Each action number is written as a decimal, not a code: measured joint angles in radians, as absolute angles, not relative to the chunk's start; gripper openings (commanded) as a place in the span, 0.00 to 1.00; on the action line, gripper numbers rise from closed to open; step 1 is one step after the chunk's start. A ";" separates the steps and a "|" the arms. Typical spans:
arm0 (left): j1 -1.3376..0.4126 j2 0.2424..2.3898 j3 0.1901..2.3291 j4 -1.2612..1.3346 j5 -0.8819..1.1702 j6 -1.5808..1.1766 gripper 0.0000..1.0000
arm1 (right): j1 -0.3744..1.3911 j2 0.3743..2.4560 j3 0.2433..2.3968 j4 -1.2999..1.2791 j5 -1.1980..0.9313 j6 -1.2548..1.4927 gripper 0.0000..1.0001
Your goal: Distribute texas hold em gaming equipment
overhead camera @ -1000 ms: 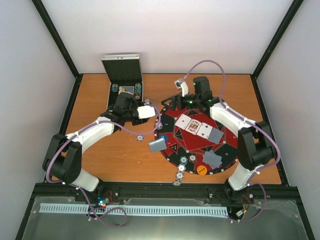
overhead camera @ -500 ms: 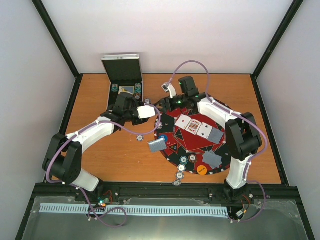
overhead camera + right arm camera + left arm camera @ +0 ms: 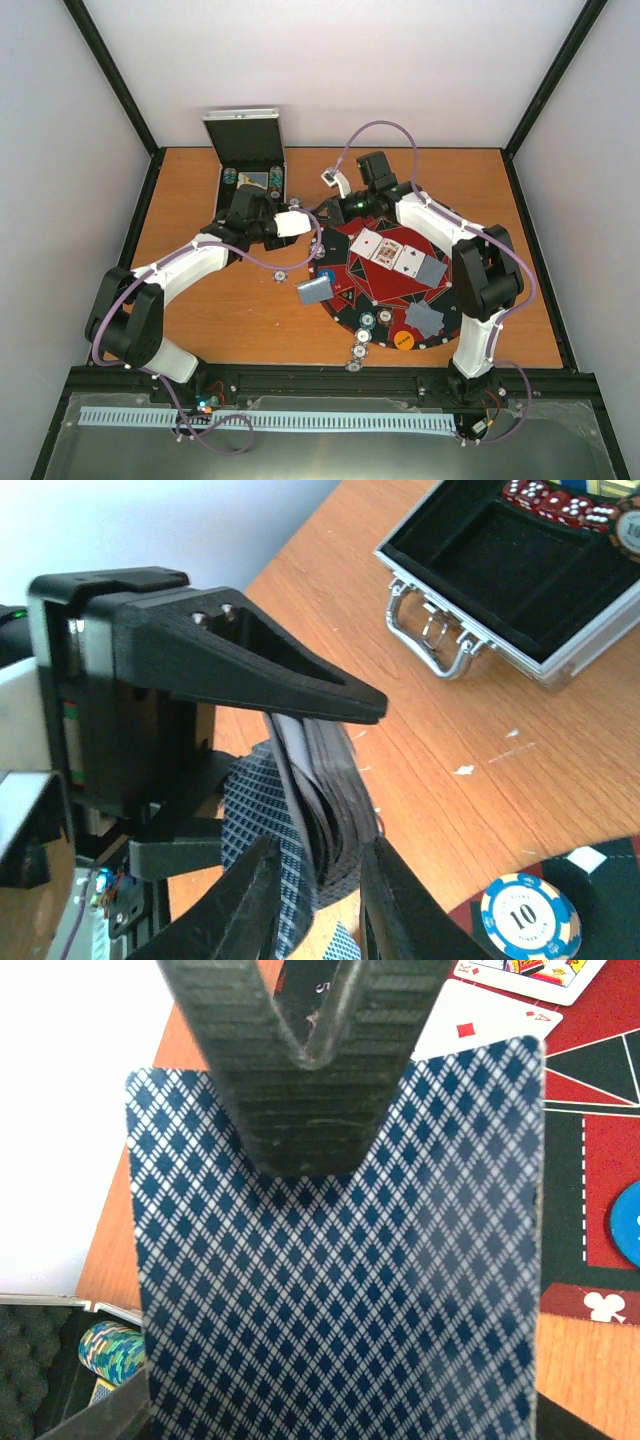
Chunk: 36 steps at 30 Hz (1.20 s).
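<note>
My left gripper (image 3: pixel 298 223) is shut on a deck of playing cards (image 3: pixel 335 780), held on edge over the table left of the round red and black game board (image 3: pixel 372 288). In the left wrist view the top card's blue diamond back (image 3: pixel 340 1290) fills the frame under one finger (image 3: pixel 300 1070). My right gripper (image 3: pixel 318 885) reaches across to that deck. Its two fingers (image 3: pixel 250 900) press on either side of the cards' lower edge. Three face-up cards (image 3: pixel 385 250), face-down cards (image 3: pixel 432 270), poker chips (image 3: pixel 368 321), an orange marker (image 3: pixel 403 340) and a blue marker (image 3: pixel 327 277) lie on the board.
An open metal case (image 3: pixel 250 180) with chips stands at the back left; its handle side (image 3: pixel 440 640) shows in the right wrist view. A face-down card (image 3: pixel 314 291) overhangs the board's left rim. Loose chips (image 3: pixel 357 352) lie near the front edge. A "10" chip (image 3: pixel 530 917) sits nearby.
The right arm has swung left toward the left gripper, and its jaws have closed in on the deck. The left arm has stayed still with the cards.
</note>
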<state>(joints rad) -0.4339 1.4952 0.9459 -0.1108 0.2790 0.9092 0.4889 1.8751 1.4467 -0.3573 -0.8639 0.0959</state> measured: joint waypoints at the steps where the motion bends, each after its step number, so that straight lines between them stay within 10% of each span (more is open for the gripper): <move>1: -0.434 1.495 0.946 -0.111 0.280 0.909 0.53 | 0.489 1.875 1.451 -0.360 -0.878 0.102 0.18; 6: -0.433 1.495 0.946 -0.111 0.280 0.909 0.52 | 0.488 1.876 1.474 -0.374 -0.910 0.112 0.03; 36: -0.432 1.495 0.945 -0.104 0.283 0.908 0.52 | 0.291 1.734 1.615 -0.739 -0.819 -0.165 0.03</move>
